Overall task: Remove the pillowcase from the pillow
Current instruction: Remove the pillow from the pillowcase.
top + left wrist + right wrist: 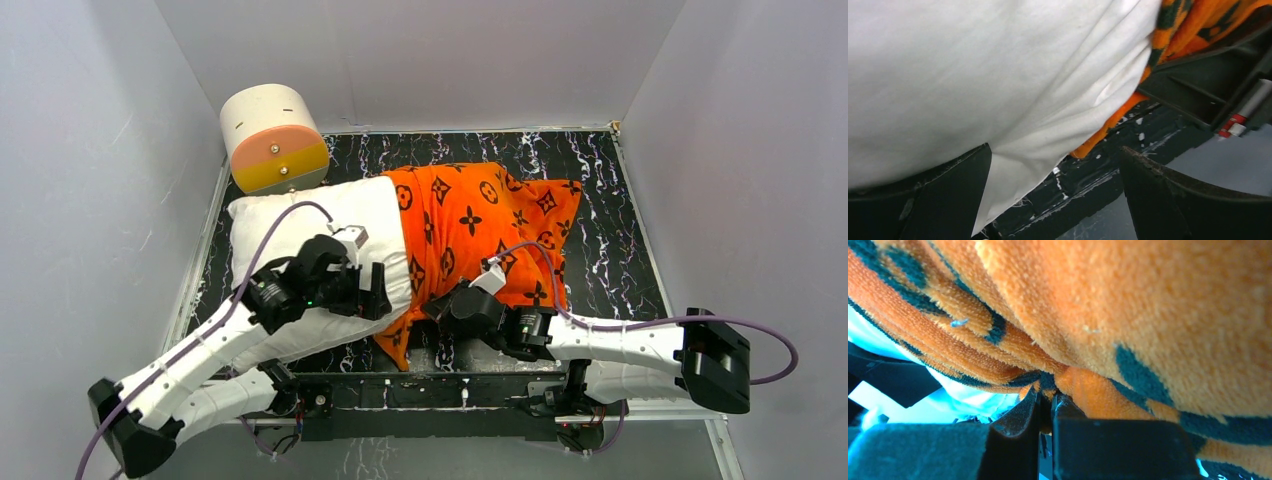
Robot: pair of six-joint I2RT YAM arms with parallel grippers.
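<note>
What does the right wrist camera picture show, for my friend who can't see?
The right gripper is pinched shut on a fold of the bright orange plush pillowcase with black motifs, which fills most of the picture. A bit of plain white pillow peeks out lower left.

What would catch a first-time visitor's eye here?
The bright orange pillowcase with black motifs stands out, covering the right half of a white pillow on the dark marbled floor. The right arm's fingers are shut on its near edge, while the left arm's fingers gape open at the pillow's bare end.
</note>
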